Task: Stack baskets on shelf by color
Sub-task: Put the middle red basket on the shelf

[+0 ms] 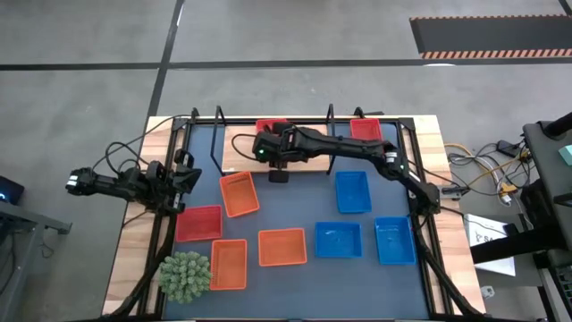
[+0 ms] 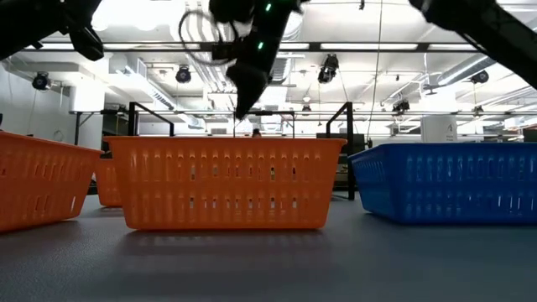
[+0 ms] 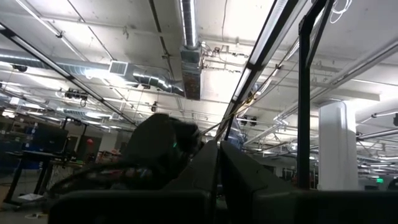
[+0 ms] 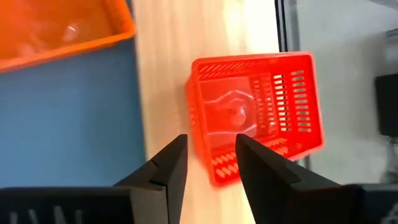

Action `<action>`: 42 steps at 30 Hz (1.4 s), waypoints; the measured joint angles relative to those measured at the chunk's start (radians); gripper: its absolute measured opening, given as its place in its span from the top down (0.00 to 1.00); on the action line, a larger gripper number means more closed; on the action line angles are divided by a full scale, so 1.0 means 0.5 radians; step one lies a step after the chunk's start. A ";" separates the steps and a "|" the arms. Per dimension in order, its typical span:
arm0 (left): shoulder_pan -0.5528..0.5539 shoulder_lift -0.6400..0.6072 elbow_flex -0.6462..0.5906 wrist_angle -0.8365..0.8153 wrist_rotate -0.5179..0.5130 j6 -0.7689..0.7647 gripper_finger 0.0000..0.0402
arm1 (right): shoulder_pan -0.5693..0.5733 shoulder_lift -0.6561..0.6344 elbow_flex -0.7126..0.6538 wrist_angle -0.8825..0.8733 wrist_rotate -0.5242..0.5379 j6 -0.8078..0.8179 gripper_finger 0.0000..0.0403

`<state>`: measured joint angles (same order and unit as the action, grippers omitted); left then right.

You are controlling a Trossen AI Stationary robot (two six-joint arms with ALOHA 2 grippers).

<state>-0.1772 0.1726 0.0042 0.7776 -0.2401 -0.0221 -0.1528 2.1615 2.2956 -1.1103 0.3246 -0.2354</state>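
Observation:
A red basket sits on the shelf's wooden board by its far edge, at the shelf's left part. My right gripper hangs open just above its near end, with nothing between the fingers. A second red basket stands to the right of the shelf. On the blue mat lie three orange baskets, two red baskets and three blue baskets. My left gripper waits shut at the table's left edge.
A green spiky plant ball sits at the table's near left corner. The shelf's black wire loops stand upright at its left and right ends. Bare mat lies between the orange and blue baskets.

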 joint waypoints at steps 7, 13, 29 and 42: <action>-0.001 0.007 0.000 0.004 0.001 -0.003 1.00 | 0.004 -0.268 -0.108 0.124 -0.231 0.031 0.81; -0.001 0.008 0.000 0.008 0.002 -0.050 1.00 | -0.047 -0.292 -0.262 0.475 -0.247 -0.062 0.94; 0.000 0.002 0.000 0.041 0.005 -0.032 1.00 | -0.395 0.048 -0.383 0.650 -0.689 -0.162 0.98; -0.001 0.003 0.000 0.050 0.005 -0.031 1.00 | -0.368 0.045 -0.382 0.654 -0.857 -0.163 0.98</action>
<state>-0.1776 0.1741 0.0043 0.8024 -0.2379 -0.0376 -0.3366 2.1838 2.1044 -0.7831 -0.1040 -0.3169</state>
